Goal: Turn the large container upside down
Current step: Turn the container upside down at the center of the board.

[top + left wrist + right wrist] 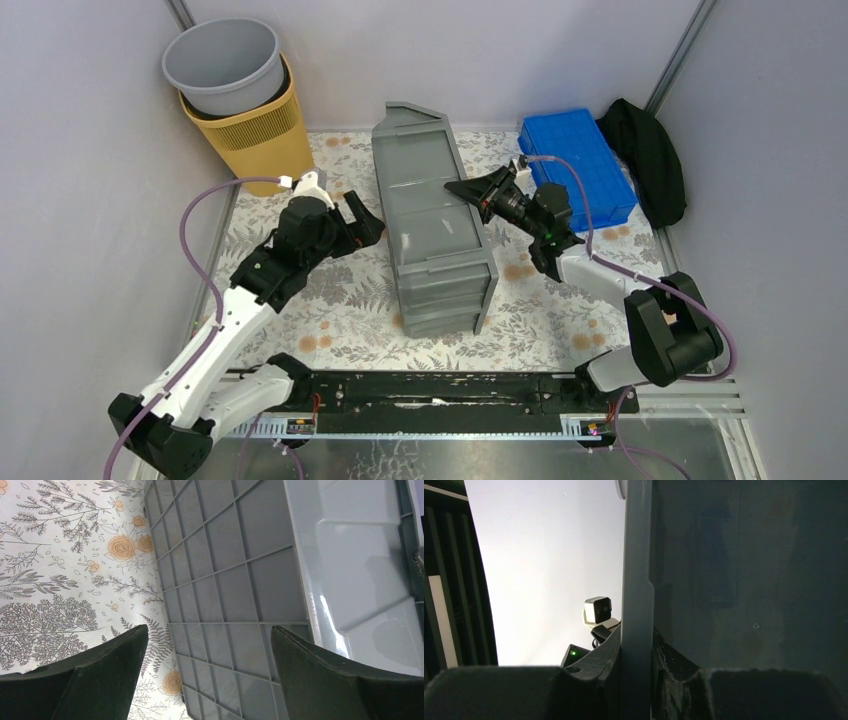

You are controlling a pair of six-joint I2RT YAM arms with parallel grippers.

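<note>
right tool pinching large container, left tool wide, base facing left, length front-back

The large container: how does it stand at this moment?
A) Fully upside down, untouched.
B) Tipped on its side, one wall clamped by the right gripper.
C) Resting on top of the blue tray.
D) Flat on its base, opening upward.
B: the large container stands on its side, and the right gripper is shut on its upper wall.
</note>
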